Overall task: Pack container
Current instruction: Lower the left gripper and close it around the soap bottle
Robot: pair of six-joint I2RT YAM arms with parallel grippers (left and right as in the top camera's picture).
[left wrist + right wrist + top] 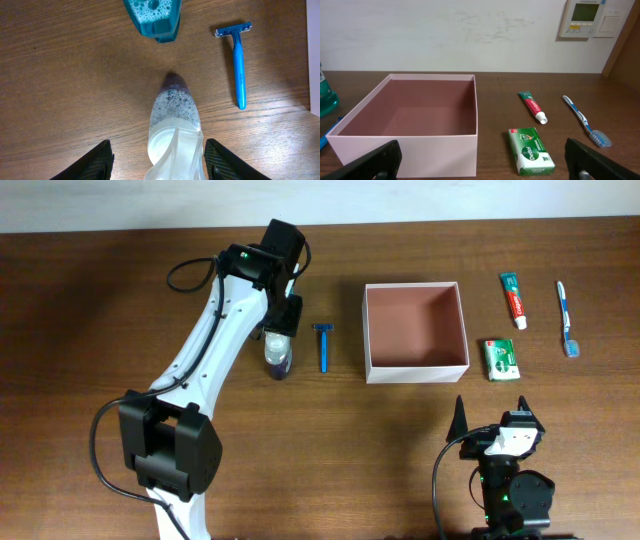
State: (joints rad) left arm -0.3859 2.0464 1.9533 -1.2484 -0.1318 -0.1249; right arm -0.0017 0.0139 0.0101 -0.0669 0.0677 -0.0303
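Observation:
The container [415, 368] is a shallow square box with white walls and a pinkish-brown inside, at the table's middle right, also in the right wrist view [405, 150]. A clear bottle [175, 117] with a purple far end and a white capped end sits between my left gripper's [160, 162] fingers. The right finger stands very close to it and a gap shows at the left finger [95, 162]. From overhead the left gripper [282, 330] is over that bottle [278, 360]. My right gripper [491, 412] is open and empty near the front edge, and its wrist view [482, 162] faces the container.
A blue razor [324, 348] lies between bottle and container. A teal bottle [152, 17] stands just beyond the clear one. Right of the container are a toothpaste tube [513, 298], a toothbrush [566, 318] and a green soap box [500, 358].

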